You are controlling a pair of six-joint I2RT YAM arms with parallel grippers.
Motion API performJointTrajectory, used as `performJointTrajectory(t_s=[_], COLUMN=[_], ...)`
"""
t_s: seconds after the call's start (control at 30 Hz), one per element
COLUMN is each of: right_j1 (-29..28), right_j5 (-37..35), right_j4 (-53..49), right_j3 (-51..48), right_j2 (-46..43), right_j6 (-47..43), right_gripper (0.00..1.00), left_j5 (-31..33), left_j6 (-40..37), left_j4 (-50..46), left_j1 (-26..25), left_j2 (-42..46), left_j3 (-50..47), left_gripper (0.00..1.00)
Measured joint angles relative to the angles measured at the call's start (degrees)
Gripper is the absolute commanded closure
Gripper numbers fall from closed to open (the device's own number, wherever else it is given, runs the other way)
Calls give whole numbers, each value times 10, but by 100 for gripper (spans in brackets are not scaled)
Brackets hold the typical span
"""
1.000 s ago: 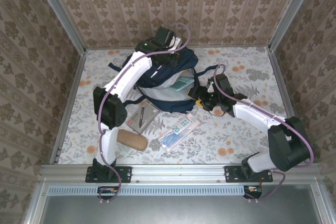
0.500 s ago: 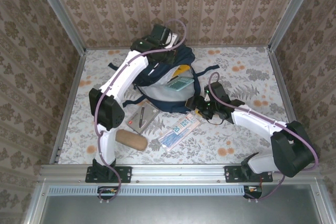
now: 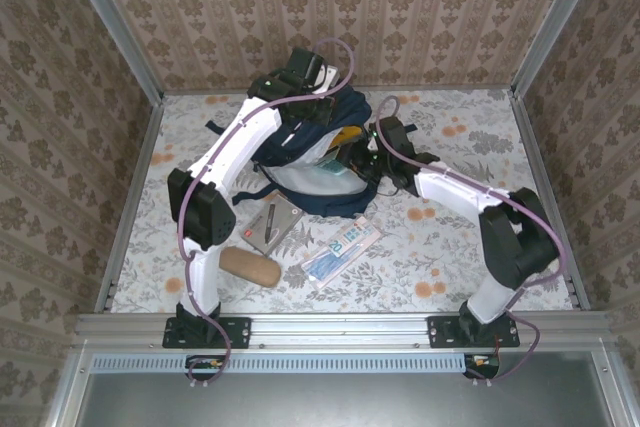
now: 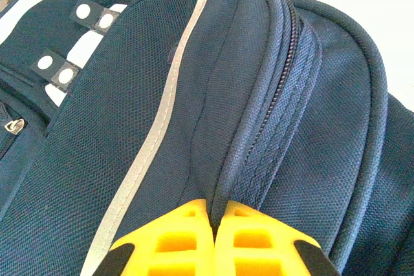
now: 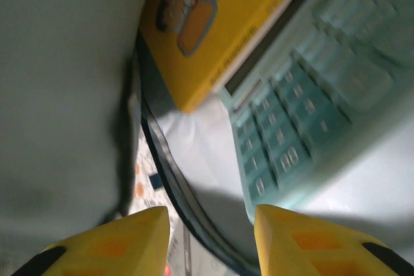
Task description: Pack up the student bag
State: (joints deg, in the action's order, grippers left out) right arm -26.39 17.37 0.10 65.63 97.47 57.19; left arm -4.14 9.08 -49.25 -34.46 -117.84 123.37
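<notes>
Navy student bag [image 4: 116,134] top pinched in L jaws, arm stretched far; R jaws apart at its mouth

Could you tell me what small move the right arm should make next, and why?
Probably draw the right gripper back out of the student bag and toward the flat packet. Its fingers stand apart and grip nothing, the calculator and yellow book already lie inside, and the left gripper pinches the bag's top fabric.
</notes>
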Motion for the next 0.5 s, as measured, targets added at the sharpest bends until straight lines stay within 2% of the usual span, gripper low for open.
performJointTrajectory(t_s=[0.13,0.23,0.5], right_j1=[10,13,9], right_j5=[15,24,28], right_j4=[12,10,20], right_j3=[47,46,-48], right_j2=[73,96,69], right_j6=[13,18,19], right_gripper=[63,62,60], left_j5=[0,0,0], left_j6=[0,0,0], left_j4=[0,0,0], left_j1=[0,0,0], left_j2=[1,1,1], left_j3=[0,0,0], left_gripper=[100,100,100])
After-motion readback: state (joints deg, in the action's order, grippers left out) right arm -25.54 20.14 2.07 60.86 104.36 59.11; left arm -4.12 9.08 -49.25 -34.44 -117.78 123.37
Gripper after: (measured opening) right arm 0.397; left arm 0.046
